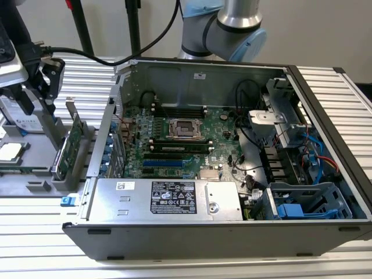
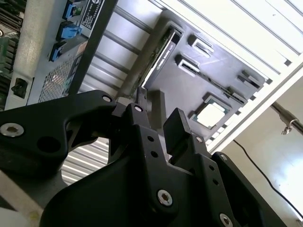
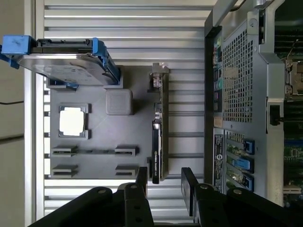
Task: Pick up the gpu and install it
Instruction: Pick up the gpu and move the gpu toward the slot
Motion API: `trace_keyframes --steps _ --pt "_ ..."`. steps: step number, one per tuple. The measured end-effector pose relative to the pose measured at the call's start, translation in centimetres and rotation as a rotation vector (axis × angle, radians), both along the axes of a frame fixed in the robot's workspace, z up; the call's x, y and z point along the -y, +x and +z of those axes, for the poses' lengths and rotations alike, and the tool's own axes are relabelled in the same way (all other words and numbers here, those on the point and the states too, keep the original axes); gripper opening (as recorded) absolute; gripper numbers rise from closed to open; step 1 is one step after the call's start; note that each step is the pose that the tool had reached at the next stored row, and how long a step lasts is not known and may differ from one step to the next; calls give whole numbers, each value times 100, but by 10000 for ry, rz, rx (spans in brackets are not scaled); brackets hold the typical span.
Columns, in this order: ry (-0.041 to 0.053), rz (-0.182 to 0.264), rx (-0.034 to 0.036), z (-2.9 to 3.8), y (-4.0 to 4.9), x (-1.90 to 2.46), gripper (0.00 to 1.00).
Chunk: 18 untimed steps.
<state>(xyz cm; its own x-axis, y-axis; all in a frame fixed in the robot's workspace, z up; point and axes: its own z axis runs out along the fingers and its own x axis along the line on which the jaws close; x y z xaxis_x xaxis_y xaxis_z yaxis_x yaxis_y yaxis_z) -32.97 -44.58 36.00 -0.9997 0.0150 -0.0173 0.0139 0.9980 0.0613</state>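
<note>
Claw (image 3: 165, 187) spread, empty, lined up over gpu (image 3: 160, 118) top edge, not gripping yet. Gpu stands on edge in tray (image 3: 118, 132) slot, so graspable, at exterior view's left. Open case (image 1: 192, 81) beyond.

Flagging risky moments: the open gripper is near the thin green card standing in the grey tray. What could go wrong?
The open gripper lines up with about the middle of the thin green gpu card; gripping unevenly might tilt it in the grey tray.
The silver hard drive with blue rails and the computer case's metal wall flank the card; a swing on lifting could clip them.
</note>
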Motion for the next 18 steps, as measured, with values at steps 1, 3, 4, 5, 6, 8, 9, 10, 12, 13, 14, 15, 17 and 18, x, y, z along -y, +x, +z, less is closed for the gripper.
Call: trace_keyframes --steps 1,3,4,5,6,8,9,10,12,13,14,15,17,18 --pt "0 0 -1 -5 0 0 100" --pt "0 0 0 -16 0 0 100" --pt "0 0 -1 -22 0 0 100" --pt "0 0 0 -28 0 0 100" --pt "0 0 0 -33 0 0 100" --pt "0 0 0 -41 0 0 100" --pt "-1 0 -1 -45 0 0 100" --pt "0 0 -1 -50 0 0 100" --pt "0 0 -1 -58 0 0 100" --pt "0 0 -1 -62 0 0 100" --pt "0 0 0 -66 0 0 100" --pt "0 0 0 -70 0 0 100" --pt "0 0 -1 -78 0 0 100" --pt "-1 1 -2 -80 0 0 100"
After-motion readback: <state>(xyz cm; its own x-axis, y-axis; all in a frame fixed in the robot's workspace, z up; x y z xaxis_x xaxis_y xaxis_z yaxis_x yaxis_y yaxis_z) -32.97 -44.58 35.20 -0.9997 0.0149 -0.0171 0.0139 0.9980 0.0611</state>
